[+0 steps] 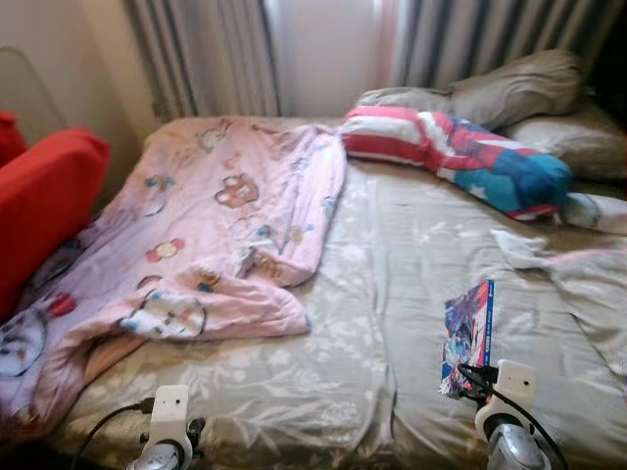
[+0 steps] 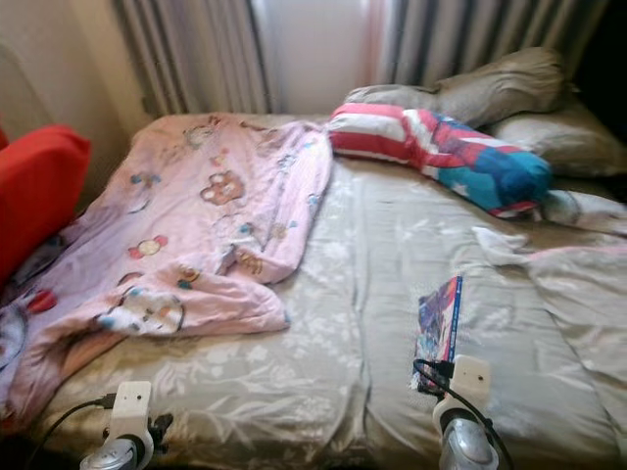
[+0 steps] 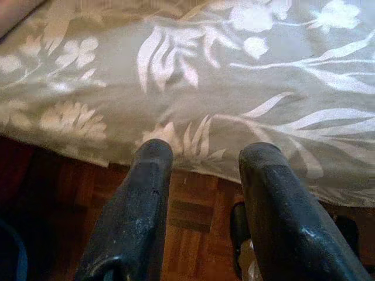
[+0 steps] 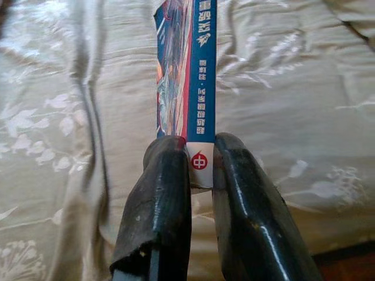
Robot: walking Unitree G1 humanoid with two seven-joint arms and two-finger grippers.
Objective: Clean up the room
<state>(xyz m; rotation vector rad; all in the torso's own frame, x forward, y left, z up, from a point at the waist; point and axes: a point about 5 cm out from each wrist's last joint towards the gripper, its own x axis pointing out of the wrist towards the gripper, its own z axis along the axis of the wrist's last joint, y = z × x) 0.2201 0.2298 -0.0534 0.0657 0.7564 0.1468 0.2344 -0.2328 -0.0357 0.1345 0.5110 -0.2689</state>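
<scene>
Your right gripper (image 4: pixel 196 170) is pinched on the book (image 1: pixel 467 333), fingers on either side of the spine's near end. The book stands on edge, long axis running straight away from the gripper toward the head of the bed, blue spine (image 4: pixel 202 88) up. It sits over the bedsheet (image 1: pixel 392 255) at the near right part of the bed; can't tell if its lower edge touches the sheet or is just clear of it.

The right arm has the book, so it does the carrying. Left gripper (image 3: pixel 202 170) is at the bed's near edge, fingers apart w/ nothing between them, wood floor (image 3: pixel 187 222) showing below the sheet's hem.

Around: pink cartoon blanket (image 1: pixel 216 225) bunched over the left half, well apart from the book. Striped red, white & blue pillow (image 1: pixel 460 152) and grey pillows (image 1: pixel 529 88) at the head, far side. A pale crumpled cloth (image 1: pixel 524 250) lies beyond the book to its right. Red cushion (image 1: pixel 44 196) at far left.

Nothing stands close to the book, so lifting it straight up and back looks unobstructed. The grip is only on the end of the spine, so expect the far end to droop or swing.
</scene>
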